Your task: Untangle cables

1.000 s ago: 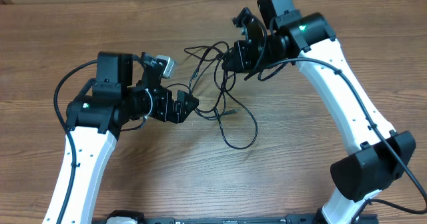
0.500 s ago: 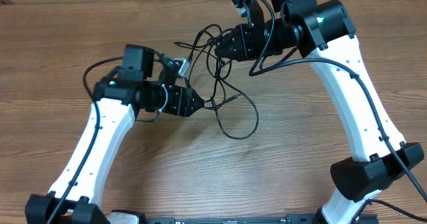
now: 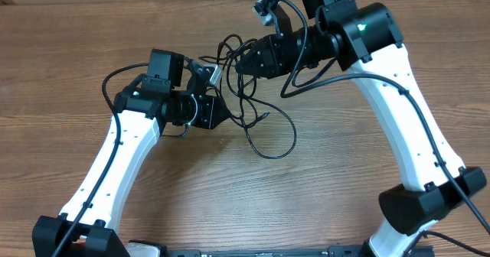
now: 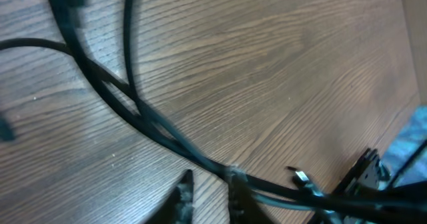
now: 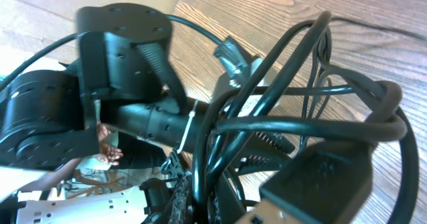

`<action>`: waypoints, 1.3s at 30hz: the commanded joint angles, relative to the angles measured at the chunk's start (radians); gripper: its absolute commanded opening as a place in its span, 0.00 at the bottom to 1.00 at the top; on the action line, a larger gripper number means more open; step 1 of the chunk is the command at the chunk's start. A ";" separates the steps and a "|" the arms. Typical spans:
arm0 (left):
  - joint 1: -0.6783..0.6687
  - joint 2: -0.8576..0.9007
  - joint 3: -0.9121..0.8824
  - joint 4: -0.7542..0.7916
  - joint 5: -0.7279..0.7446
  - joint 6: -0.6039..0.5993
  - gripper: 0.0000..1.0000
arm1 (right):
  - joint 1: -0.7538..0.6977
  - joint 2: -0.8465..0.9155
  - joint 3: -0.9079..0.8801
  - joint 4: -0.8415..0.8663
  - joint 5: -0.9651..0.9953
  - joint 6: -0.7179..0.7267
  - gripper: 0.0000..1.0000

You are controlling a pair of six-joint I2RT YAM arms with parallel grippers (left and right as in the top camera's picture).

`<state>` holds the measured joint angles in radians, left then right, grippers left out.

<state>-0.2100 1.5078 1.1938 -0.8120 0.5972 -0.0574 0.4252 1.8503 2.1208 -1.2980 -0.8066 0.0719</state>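
Left fingers (image 4: 179, 201) have advanced beside the cables (image 4: 143, 121).

The cables (image 5: 293, 127) fill the view, glossy black loops crossing one another close to the lens; they rise from between the right gripper (image 5: 203, 197), whose dark fingers are pinched together on them at the bottom edge. A blocky black plug (image 5: 320, 177) hangs at lower right; behind the loops sits the left arm (image 5: 123, 44) and a small silvery piece (image 5: 233, 56), blurred; the wooden table (image 5: 373, 11) shows at the upper right.
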 commanded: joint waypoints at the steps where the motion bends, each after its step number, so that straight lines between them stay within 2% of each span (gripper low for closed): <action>1: -0.006 0.009 0.015 0.005 -0.019 -0.004 0.32 | 0.001 -0.088 0.037 0.008 -0.001 -0.024 0.04; 4: -0.006 0.009 0.015 -0.004 -0.094 -0.035 0.52 | 0.001 -0.101 0.037 -0.006 0.058 -0.024 0.04; 5: -0.006 0.009 0.015 -0.008 -0.129 -0.048 0.55 | 0.001 -0.103 0.037 -0.014 0.056 -0.024 0.04; 9: -0.006 0.009 0.015 -0.002 -0.232 -0.082 0.56 | 0.005 -0.104 0.037 -0.075 0.047 -0.024 0.04; 20: -0.006 0.008 0.015 0.050 -0.226 -0.146 0.55 | 0.011 -0.104 0.037 -0.110 0.047 -0.025 0.04; 35: -0.006 -0.052 0.015 0.062 -0.171 -0.145 0.54 | 0.011 -0.104 0.037 -0.105 0.111 -0.024 0.04; 39: -0.006 -0.081 0.015 0.080 -0.019 -0.144 0.54 | 0.011 -0.104 0.037 -0.097 0.171 -0.024 0.04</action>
<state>-0.2100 1.4723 1.1938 -0.7464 0.4450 -0.1890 0.4328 1.7737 2.1231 -1.4059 -0.6777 0.0547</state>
